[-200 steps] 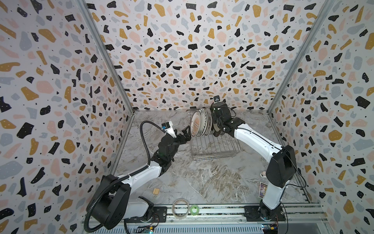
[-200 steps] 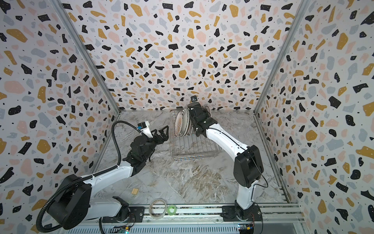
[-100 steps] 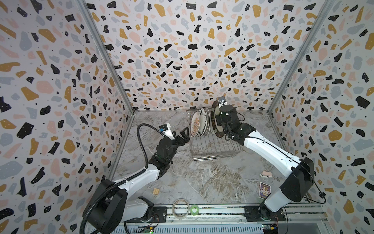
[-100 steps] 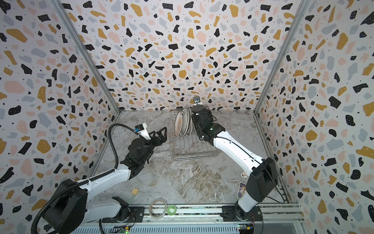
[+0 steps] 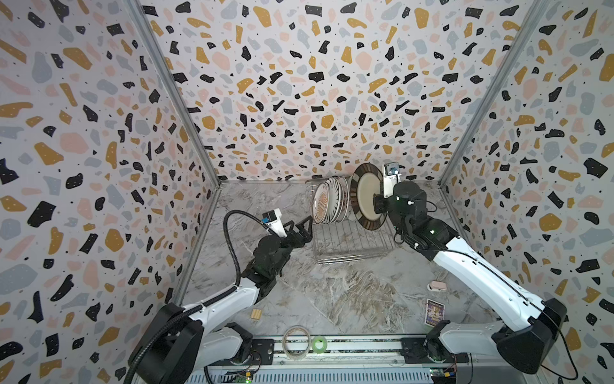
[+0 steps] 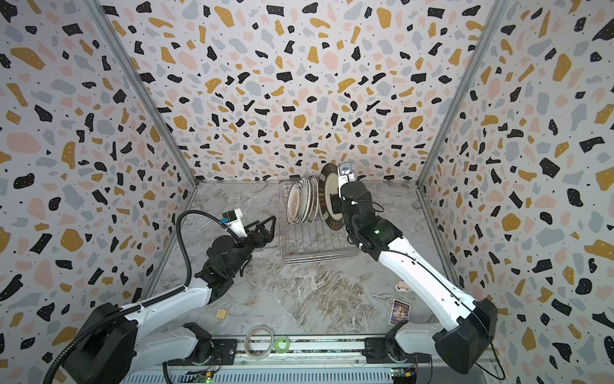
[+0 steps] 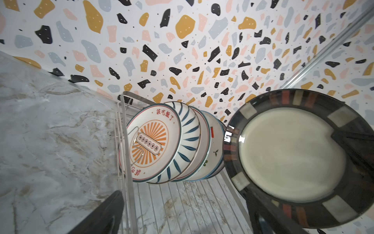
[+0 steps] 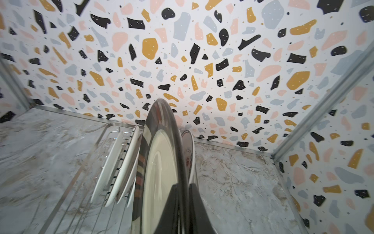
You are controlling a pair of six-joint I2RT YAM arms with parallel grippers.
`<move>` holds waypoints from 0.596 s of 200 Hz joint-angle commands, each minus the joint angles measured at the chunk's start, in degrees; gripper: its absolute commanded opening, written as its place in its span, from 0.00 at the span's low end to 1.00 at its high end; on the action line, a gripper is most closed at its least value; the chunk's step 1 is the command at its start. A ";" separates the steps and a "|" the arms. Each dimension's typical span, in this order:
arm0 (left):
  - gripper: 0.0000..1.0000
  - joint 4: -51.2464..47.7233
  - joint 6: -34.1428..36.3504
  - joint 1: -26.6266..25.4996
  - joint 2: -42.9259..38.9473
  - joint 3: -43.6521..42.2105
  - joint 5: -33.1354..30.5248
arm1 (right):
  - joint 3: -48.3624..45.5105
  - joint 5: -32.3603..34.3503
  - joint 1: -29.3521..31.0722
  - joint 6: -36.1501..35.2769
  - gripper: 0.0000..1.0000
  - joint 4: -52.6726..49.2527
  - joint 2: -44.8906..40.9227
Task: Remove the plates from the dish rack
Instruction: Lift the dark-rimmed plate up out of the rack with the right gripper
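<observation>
The right tool (image 5: 378,205) grips the dark-rimmed plate (image 5: 365,196) edge-up over the dish rack (image 5: 352,247); the left tool (image 5: 304,227) hangs open. At least four plates (image 5: 327,203) stand racked, none on the tabletop (image 5: 332,292).

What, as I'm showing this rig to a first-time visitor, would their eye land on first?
Probably the big dark-rimmed plate, pinched on edge by the right gripper over the dish rack at the back of the table. Next, the patterned plates standing upright at the rack's far end, with the open left gripper beside the rack. Loud terrazzo walls frame everything.
</observation>
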 commanded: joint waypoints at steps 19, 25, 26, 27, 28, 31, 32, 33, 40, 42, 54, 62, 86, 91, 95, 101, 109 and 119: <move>0.98 5.38 1.66 -1.52 -3.75 -1.52 5.02 | -1.28 -21.17 -5.31 7.60 0.00 10.73 -7.24; 0.98 5.69 1.49 -1.52 -3.67 -1.75 5.98 | -1.93 -23.43 -6.15 8.66 0.00 11.25 -7.74; 0.98 5.78 1.43 -1.52 -3.66 -1.81 6.16 | -2.03 -23.80 -6.32 8.76 0.00 11.35 -7.80; 0.97 5.87 1.45 -1.52 -3.66 -1.84 6.29 | -2.12 -24.16 -6.49 8.90 0.00 11.44 -7.88; 0.97 6.00 1.41 -1.52 -3.66 -1.90 6.45 | -2.26 -24.34 -6.62 9.01 0.00 11.53 -7.92; 0.96 6.40 1.38 -1.56 -3.70 -2.13 6.65 | -2.58 -25.77 -7.05 9.45 0.00 11.79 -8.02; 0.96 6.53 1.38 -1.59 -3.73 -2.22 6.67 | -2.71 -26.25 -7.16 9.51 0.00 11.92 -8.08; 0.96 6.68 1.38 -1.64 -3.78 -2.35 6.68 | -2.81 -26.48 -7.36 9.76 0.00 12.08 -8.06; 0.92 7.70 2.27 -2.26 -4.27 -3.29 5.85 | -3.58 -31.03 -8.94 11.14 0.00 12.77 -8.13; 0.91 8.00 2.65 -2.45 -4.52 -3.63 5.36 | -3.61 -32.43 -9.50 11.67 0.00 12.89 -8.02; 0.93 8.04 4.56 -3.62 -5.40 -4.91 2.98 | -5.05 -41.29 -12.42 14.59 0.00 15.37 -7.55; 0.94 7.10 4.51 -3.72 -5.27 -4.95 2.91 | -6.15 -45.61 -13.75 16.24 0.00 17.21 -7.21; 0.95 9.65 1.76 -3.73 -3.35 -5.73 6.16 | -8.83 -53.21 -15.64 20.12 0.00 22.42 -6.55; 0.95 10.15 1.30 -3.72 -2.87 -5.74 6.74 | -9.50 -54.24 -15.72 20.84 0.00 23.55 -6.47; 0.95 10.45 0.89 -3.73 -2.58 -5.66 7.46 | -9.93 -54.75 -15.72 21.23 0.00 24.09 -6.46; 0.94 10.98 -0.01 -3.72 -2.20 -5.73 8.32 | -10.55 -55.33 -15.76 21.92 0.00 25.05 -6.36; 0.94 12.94 -1.17 -3.94 -1.83 -6.27 9.51 | -11.68 -57.23 -15.79 23.20 0.00 27.08 -6.13; 0.93 15.82 -2.49 -4.52 -1.44 -7.17 10.38 | -13.13 -59.30 -15.94 24.77 0.00 29.52 -5.90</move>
